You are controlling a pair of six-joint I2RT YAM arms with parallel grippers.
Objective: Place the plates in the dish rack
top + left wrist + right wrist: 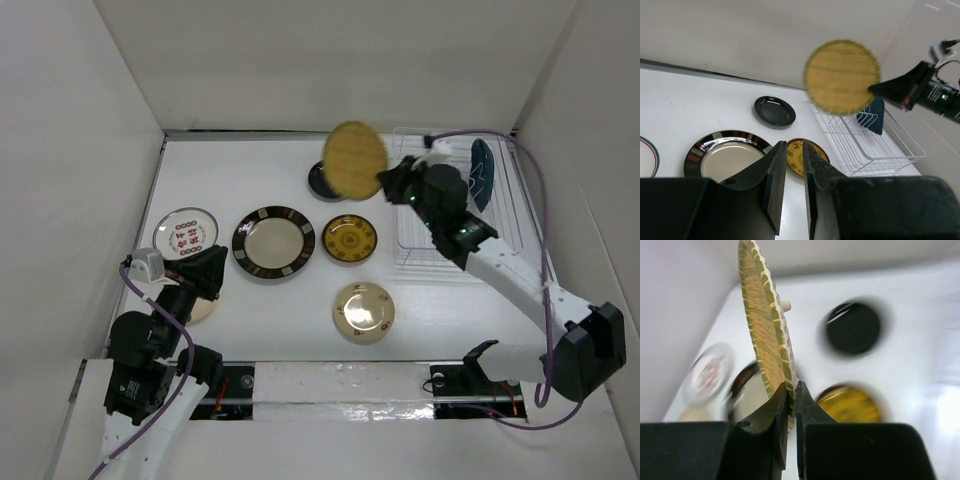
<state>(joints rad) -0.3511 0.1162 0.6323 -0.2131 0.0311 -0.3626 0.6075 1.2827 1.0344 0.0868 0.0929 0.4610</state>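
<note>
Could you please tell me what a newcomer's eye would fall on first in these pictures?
The tan woven plate stands out first, held on edge in the air by the right pincer, just left of the white dish rack at the far right of the table. One teal plate stands upright in that rack, while others, such as the striped-rim plate, lie flat to the left.

The tan woven plate (354, 160) stands on edge in mid-air, its rim pinched in the right pincer (384, 184). Beneath it the black plate (319, 184) lies flat. The white wire dish rack (412, 260) sits just right of that pincer, a teal plate (482, 172) upright in its far part. The yellow-patterned plate (349, 239) and cream plate (363, 310) lie flat nearer than that pincer. The striped-rim plate (273, 242) lies just right of the left pincer (214, 268), the red-marked white plate (185, 232) just beyond it
</note>
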